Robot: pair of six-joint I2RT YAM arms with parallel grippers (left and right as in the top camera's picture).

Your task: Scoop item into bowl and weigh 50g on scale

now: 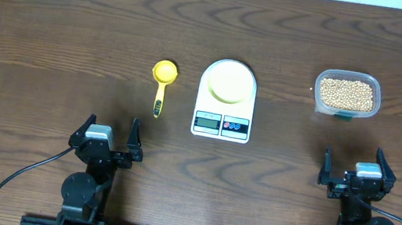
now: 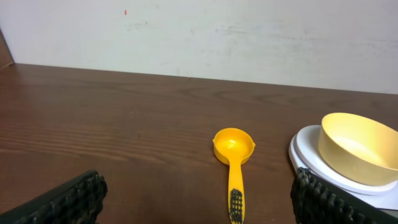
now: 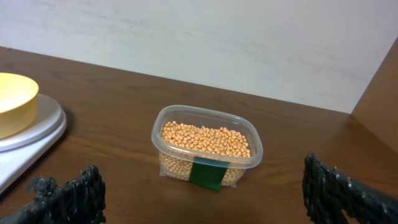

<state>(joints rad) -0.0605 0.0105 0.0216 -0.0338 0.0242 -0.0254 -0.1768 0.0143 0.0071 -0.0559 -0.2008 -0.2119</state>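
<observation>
- A dark wood-grain table (image 1: 37,42) meets a pale wall (image 2: 186,31) at its far edge.
- The scale (image 1: 221,125) sits at table centre, display facing the arms.
- The bowl (image 1: 229,81) stands upright on the scale platform.
- The beans (image 1: 347,92) lie in a clear tub (image 1: 378,94), well to the right of the scale.
- A yellow scoop (image 1: 162,83) lies just left of the scale, handle toward the arms.
- The left gripper (image 1: 113,122) hovers near the scoop, jaws spread wide, holding nothing.
- The right gripper (image 1: 354,155) faces the tub, jaws spread wide, holding nothing.
</observation>
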